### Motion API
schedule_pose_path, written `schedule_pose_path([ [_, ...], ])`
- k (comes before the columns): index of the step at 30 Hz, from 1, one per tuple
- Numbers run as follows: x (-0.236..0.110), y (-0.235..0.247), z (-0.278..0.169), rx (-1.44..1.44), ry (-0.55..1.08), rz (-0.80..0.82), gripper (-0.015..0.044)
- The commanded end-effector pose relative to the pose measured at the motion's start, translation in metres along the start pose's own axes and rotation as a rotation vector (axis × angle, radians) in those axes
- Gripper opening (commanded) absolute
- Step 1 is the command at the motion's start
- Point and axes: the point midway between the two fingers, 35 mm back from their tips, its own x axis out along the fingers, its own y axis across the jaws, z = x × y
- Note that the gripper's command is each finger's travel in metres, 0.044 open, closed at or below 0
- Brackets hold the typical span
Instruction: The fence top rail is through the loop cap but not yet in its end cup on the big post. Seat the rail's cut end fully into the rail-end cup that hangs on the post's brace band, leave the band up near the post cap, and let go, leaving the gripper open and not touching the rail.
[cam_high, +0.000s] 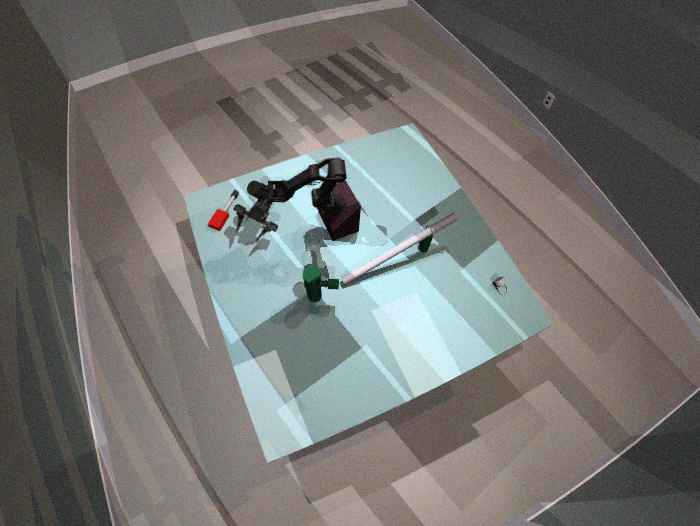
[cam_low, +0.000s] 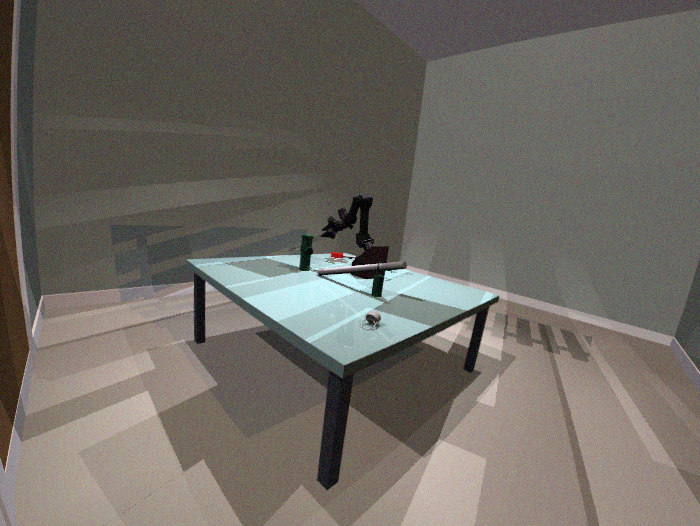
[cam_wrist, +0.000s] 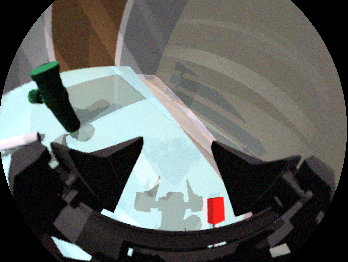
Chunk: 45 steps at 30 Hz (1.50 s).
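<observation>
While the gripper (cam_high: 252, 220) hangs spread and empty, rail (cam_high: 390, 252) well apart, cut end just short of cup (cam_high: 332, 282).

The rail (cam_high: 390, 254) is a long pale tube, greyer at its far end, lying slanted across the light blue table (cam_high: 339, 395); it passes through the loop cap on the small green post (cam_high: 424, 243); its cut end sits just beside the green rail-end cup (cam_high: 332, 282), which hangs off the big green post (cam_high: 311, 282), standing upright.

rail (cam_high: 390, 254) on table (cam_high: 452, 361), between big post (cam_high: 311, 282) and small post (cam_high: 424, 243)
</observation>
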Motion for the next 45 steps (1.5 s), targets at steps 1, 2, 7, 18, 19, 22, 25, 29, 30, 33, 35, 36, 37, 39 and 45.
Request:
schedule_pose_path([
  [1, 0.001, 0.000, 0.000, 0.003, -0.001, 0.002, 0.0426],
  [2, 0.002, 0.001, 0.001, 0.013, -0.005, 0.007, 0.0440],
  [7, 0.025, 0.013, 0.017, 0.156, -0.047, 0.089, 0.0440],
  [18, 0.081, 0.076, 0.076, 0.511, -0.086, 0.386, 0.0440],
  [19, 0.084, 0.083, 0.083, 0.538, -0.084, 0.416, 0.0440],
  [22, 0.092, 0.106, 0.103, 0.609, -0.072, 0.506, 0.0440],
  [25, 0.096, 0.131, 0.124, 0.669, -0.055, 0.596, 0.0440],
  [29, 0.095, 0.166, 0.154, 0.734, -0.021, 0.718, 0.0440],
  [30, 0.094, 0.175, 0.161, 0.747, -0.012, 0.748, 0.0440],
  [33, 0.088, 0.199, 0.181, 0.775, 0.015, 0.825, 0.0440],
  [35, 0.083, 0.213, 0.194, 0.788, 0.033, 0.872, 0.0440],
  [36, 0.080, 0.220, 0.200, 0.793, 0.042, 0.896, 0.0440],
  [37, 0.076, 0.227, 0.206, 0.798, 0.052, 0.919, 0.0440],
  [39, 0.068, 0.242, 0.219, 0.805, 0.072, 0.965, 0.0440],
  [45, 0.028, 0.291, 0.262, 0.807, 0.145, 1.125, 0.0440],
])
